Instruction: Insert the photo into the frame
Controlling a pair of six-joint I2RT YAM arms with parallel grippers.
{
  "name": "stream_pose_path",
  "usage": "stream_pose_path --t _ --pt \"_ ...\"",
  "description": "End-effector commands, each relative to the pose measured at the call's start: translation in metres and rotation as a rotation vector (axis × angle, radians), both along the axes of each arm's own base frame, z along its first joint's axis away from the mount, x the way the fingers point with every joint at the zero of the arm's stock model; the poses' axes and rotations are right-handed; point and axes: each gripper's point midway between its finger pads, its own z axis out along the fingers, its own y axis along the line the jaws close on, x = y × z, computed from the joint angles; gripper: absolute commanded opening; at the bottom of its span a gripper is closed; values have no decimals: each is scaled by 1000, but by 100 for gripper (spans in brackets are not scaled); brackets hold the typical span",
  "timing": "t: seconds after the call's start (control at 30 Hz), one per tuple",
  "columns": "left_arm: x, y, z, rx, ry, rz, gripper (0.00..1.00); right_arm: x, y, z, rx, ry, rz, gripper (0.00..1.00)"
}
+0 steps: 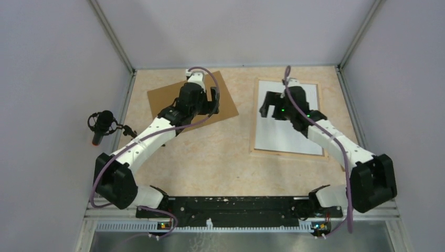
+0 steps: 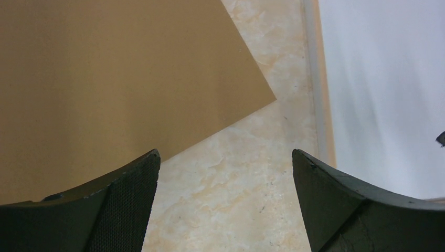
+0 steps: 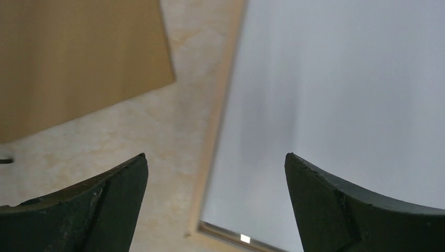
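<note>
The frame [image 3: 214,131] lies flat on the right half of the table [image 1: 220,157], reaching from close to the far edge back to well past the middle. Its long sides run roughly away from the arms. The photo [image 1: 286,134] rests in it with the plain white back facing up. A thin pale wooden strip of the frame shows along the photo's left side and along its near side. I can't tell from here whether the sheet is seated fully inside the strips.

The right gripper [image 3: 215,155] hangs over the far left part of the photo. Its fingers are spread wide with nothing between them, and one finger is above the bare tabletop while the other is above the white sheet.

On the far left part of the table sits a brown backing board [image 1: 162,97], turned at an angle to the table edges. Its right corner points toward the frame, and a strip of bare table separates the two.

The left gripper [image 2: 225,152] is held above the near right edge of that board. Its fingers are just as wide apart and hold nothing. Its wrist camera shows the board's corner, the tabletop and the left side of the frame.
</note>
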Motion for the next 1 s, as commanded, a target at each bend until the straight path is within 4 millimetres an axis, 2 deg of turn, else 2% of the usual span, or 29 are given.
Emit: stream_pose_path --t 0.0,0.1,0.17,0.23,0.33,0.5,0.57,0.7,0.8,0.97 --pt "20 13 -20 -31 44 46 98 58 84 37 231 -253 9 99" --pt "33 30 -40 -46 102 96 98 86 126 30 352 -265 76 99" --pt "42 45 -56 -44 140 142 98 112 141 22 373 -251 55 99" --pt "49 59 -69 -50 175 181 98 134 156 4 370 -204 63 99" --pt "56 71 -88 -79 244 227 98 151 185 -23 387 -134 147 96" --pt "57 82 -135 -180 407 293 98 155 200 -67 403 -58 192 91" --pt "52 78 -155 -266 496 282 98 153 204 -83 368 6 223 87" --pt "45 68 -184 -369 622 268 98 144 205 -102 350 52 258 80" --pt "40 63 -194 -400 652 265 98 132 205 -120 349 101 283 73" --pt "39 69 -197 -383 644 295 98 119 210 -134 392 150 310 70"
